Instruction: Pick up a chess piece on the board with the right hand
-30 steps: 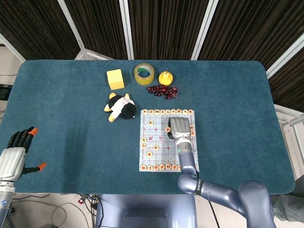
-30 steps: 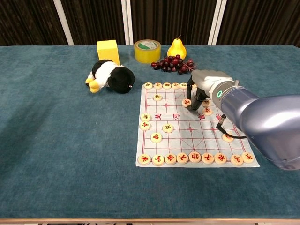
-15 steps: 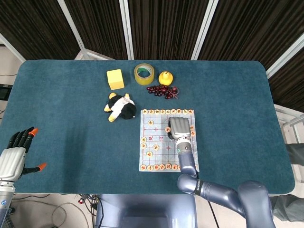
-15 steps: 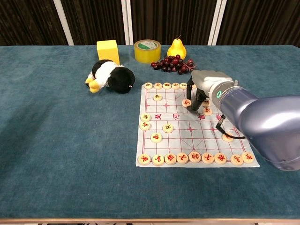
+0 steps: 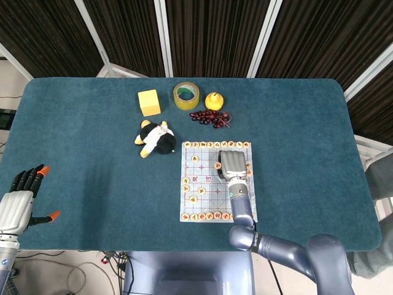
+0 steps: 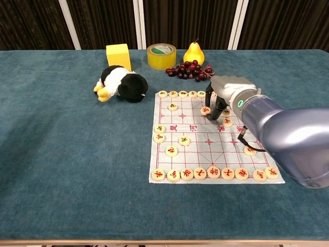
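Chest view | right hand fingers pinch chess piece, slightly tilted

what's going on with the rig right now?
The right hand is down over the far side of the chess board, fingers pinching one round chess piece. Whether the piece is clear of the board cannot be told. The left hand is held open over the table's near left corner, holding nothing. The plush penguin, yellow block, tape roll, pear and grapes sit untouched beyond the board.
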Robot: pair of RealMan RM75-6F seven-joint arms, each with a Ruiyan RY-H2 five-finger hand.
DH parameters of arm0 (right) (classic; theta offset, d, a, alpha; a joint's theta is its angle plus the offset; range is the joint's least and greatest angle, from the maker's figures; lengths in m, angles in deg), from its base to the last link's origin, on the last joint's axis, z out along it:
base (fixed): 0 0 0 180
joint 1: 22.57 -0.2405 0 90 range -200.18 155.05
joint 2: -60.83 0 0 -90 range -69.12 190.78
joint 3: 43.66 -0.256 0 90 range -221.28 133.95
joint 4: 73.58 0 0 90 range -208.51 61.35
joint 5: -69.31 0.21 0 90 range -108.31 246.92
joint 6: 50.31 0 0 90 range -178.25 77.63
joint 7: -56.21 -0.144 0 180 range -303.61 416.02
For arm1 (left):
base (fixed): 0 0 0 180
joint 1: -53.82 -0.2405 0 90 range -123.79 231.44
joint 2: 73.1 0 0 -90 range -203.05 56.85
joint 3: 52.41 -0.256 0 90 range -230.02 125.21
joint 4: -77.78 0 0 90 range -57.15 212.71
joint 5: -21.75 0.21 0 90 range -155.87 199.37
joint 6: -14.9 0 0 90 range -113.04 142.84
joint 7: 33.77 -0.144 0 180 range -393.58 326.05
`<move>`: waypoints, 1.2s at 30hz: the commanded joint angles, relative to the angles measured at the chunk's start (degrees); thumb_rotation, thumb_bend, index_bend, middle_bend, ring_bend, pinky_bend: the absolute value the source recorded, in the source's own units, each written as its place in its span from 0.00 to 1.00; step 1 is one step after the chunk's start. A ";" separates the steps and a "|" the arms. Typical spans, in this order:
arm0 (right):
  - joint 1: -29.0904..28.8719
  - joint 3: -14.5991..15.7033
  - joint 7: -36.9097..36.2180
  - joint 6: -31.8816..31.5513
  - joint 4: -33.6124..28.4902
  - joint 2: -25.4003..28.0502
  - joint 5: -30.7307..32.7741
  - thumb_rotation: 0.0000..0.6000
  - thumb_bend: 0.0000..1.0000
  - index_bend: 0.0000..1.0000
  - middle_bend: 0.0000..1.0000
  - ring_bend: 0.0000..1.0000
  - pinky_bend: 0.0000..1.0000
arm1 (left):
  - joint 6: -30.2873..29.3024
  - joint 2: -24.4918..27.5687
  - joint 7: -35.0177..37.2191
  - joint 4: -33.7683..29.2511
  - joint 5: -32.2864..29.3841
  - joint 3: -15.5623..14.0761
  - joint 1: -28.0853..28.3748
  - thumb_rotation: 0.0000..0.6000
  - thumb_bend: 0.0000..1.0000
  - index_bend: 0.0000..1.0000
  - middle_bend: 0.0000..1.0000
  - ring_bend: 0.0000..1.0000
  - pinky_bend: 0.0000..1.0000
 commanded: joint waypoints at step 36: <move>11.67 7.68 -0.98 -18.25 -37.68 19.76 -19.02 1.00 0.42 0.02 0.47 0.47 0.53 | -1.03 0.29 -0.38 0.19 1.46 -0.61 -0.43 1.00 0.00 0.00 0.00 0.00 0.00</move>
